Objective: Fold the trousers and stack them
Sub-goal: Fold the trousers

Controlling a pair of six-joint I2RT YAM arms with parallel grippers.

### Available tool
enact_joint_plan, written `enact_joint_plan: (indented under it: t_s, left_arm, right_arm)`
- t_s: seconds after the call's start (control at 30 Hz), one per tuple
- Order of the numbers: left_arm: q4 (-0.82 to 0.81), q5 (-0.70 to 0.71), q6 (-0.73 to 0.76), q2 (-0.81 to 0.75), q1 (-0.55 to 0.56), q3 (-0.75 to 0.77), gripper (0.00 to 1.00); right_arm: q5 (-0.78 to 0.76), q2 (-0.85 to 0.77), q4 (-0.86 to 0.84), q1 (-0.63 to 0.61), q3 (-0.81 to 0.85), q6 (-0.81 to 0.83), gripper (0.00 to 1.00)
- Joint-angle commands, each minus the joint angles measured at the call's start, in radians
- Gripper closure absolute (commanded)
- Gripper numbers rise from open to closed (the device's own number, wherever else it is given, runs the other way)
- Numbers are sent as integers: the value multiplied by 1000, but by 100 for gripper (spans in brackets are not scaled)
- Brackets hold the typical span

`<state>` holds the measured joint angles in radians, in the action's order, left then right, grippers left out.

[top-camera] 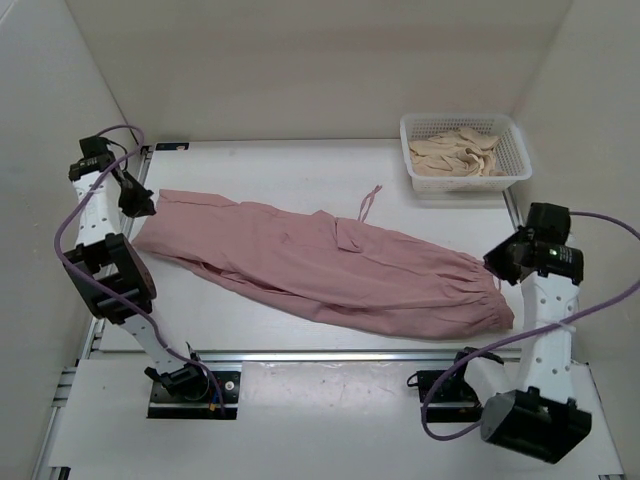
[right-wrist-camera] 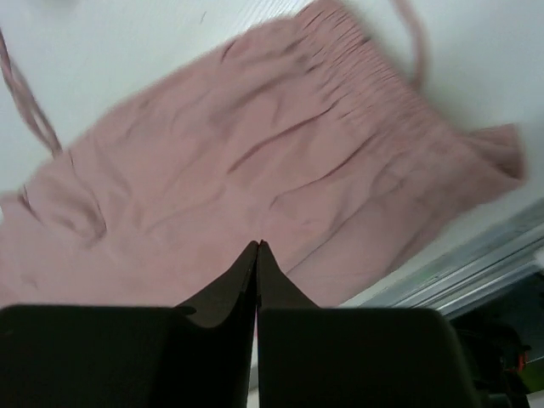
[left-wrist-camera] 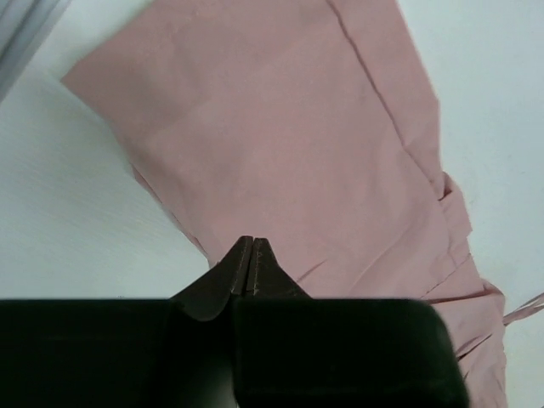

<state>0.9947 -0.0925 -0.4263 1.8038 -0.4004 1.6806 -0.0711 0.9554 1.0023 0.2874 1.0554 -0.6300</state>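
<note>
The dusty-pink trousers (top-camera: 320, 260) lie flat and stretched diagonally across the table, with leg ends at the left and the gathered waistband at the right front. A pocket flap (top-camera: 355, 235) shows near the middle. My left gripper (top-camera: 140, 205) hovers over the leg ends with its jaws shut and nothing between them; in the left wrist view (left-wrist-camera: 252, 240) the smooth pink fabric (left-wrist-camera: 280, 144) lies below it. My right gripper (top-camera: 502, 264) is over the waistband end, shut and empty; in the right wrist view (right-wrist-camera: 257, 245) the gathered fabric (right-wrist-camera: 255, 170) lies beneath.
A white basket (top-camera: 516, 150) with beige cloth inside stands at the back right corner. A pink drawstring (top-camera: 370, 200) trails from the trousers toward the back. The table's front rail (top-camera: 330, 355) runs just below the trousers.
</note>
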Motion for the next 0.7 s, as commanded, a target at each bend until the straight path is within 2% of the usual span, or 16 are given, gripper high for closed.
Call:
enact_joint_plan:
  t_s: [0.0, 0.03, 0.1, 0.17, 0.23, 0.3, 0.37, 0.5, 0.67]
  left_arm:
    - [-2, 4, 11, 5, 27, -41, 90]
    - [-2, 4, 11, 5, 28, -51, 89]
    - [-27, 4, 11, 15, 55, -91, 79]
    - [-62, -7, 11, 54, 70, -125, 76]
    - [-62, -48, 11, 129, 71, -139, 80]
    - [-71, -49, 1, 163, 80, -154, 90]
    - [-71, -49, 1, 183, 80, -168, 90]
    - [-71, -52, 1, 207, 80, -145, 88]
    - [-71, -98, 1, 267, 80, -55, 87]
  right_arm:
    - [172, 80, -96, -144, -32, 76, 100]
    - [122, 124, -105, -193, -41, 66, 100]
    - [58, 155, -122, -317, -83, 1, 100]
    - [68, 203, -180, -338, -186, -78, 100]
    - [105, 258, -229, -338, -257, -121, 100]
    - [119, 311, -287, -338, -330, -177, 100]
    - [110, 388, -297, -327, -353, -209, 99]
    - [139, 546, -320, -277, -322, -221, 98]
    - [45, 664, -301, -265, -200, -231, 96]
